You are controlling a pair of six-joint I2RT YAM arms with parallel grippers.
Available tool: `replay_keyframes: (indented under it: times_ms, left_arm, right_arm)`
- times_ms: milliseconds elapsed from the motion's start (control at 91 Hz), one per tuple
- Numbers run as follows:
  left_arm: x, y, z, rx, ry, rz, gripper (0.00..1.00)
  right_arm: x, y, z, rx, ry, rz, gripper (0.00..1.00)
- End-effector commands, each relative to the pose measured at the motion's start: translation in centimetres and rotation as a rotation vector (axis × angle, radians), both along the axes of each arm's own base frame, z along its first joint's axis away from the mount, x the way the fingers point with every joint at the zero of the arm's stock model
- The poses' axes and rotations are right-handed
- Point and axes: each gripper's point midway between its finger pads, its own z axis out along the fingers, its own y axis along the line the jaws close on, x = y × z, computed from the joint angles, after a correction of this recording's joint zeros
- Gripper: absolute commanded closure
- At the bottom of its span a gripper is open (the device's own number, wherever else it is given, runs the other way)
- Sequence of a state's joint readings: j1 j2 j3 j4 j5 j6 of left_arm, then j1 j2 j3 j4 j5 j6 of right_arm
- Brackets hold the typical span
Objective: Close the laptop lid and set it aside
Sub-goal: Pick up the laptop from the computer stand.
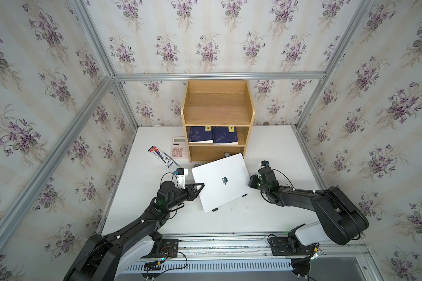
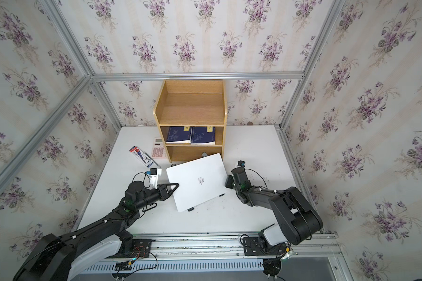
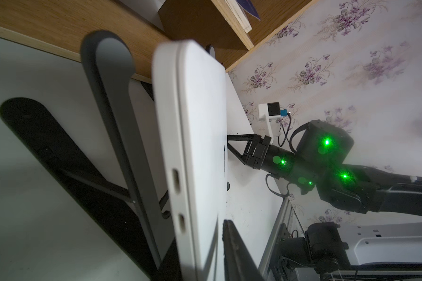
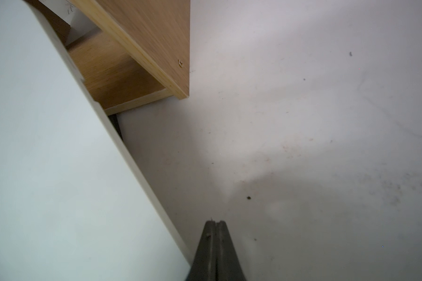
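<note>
Laptop [image 1: 221, 181] closed, logo up, tilted on desk [image 1: 266, 214] just before shelf [image 1: 217, 109]. Both top views show only feet and rear arm ends of stand [image 1: 215, 209]. Left wrist view shows its legs under laptop, plus two side ports. At left edge, left hand [image 1: 200, 186]: one finger [image 3: 236, 248] on lid [image 3: 205, 121], other hidden, grip unclear. Beside right edge, right hand [image 4: 216, 222] pinched together, empty.

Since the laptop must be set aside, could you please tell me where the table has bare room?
Free: the table at back right, between the shelf and the right edge, and the front strip between the laptop and the rail. Crowded: back left, with calculator and pen pack.
</note>
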State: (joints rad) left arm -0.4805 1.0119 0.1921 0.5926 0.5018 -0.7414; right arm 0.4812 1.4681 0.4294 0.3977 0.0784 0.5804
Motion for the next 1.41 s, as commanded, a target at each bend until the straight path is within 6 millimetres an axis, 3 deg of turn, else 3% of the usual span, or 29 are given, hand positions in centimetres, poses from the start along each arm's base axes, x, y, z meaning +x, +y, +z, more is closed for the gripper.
replay_keyframes:
  times_ms: [0, 121, 264, 560, 681, 835, 1088, 1396]
  left_arm:
    - [0.5, -0.9, 2.4, -0.047, -0.092, -0.030, 0.83]
    - [0.3, -1.2, 2.6, -0.051, -0.086, -0.052, 1.00]
    - [-0.5, -1.0, 4.0, -0.052, -0.087, -0.066, 1.00]
    - [-2.8, 0.3, 12.2, -0.113, -0.172, -0.059, 1.00]
    - [-3.3, 1.4, 13.3, -0.121, -0.165, -0.004, 1.00]
    - [-4.5, 2.5, 15.0, -0.143, -0.120, 0.034, 1.00]
    - [-6.9, 6.0, 19.6, -0.176, -0.089, 0.167, 1.00]
    - [-8.4, 9.2, 25.1, -0.450, -0.040, 0.304, 1.00]
  right_arm:
    - [-0.3, 0.9, 0.4, 0.051, 0.001, 0.027, 1.00]
    - [-0.5, 0.9, 0.8, 0.065, -0.010, 0.032, 1.00]
    - [-0.4, 1.2, 2.6, 0.085, -0.046, 0.044, 1.00]
    - [-1.5, -1.2, 9.0, 0.090, -0.177, -0.027, 1.00]
    - [-2.4, -2.4, 11.5, 0.100, -0.223, -0.066, 0.97]
    - [-3.8, -3.5, 13.3, 0.113, -0.218, -0.100, 0.94]
    - [-6.1, -3.4, 17.0, 0.256, -0.235, -0.095, 0.86]
    - [-7.5, -2.6, 20.2, 0.417, -0.254, -0.069, 0.84]
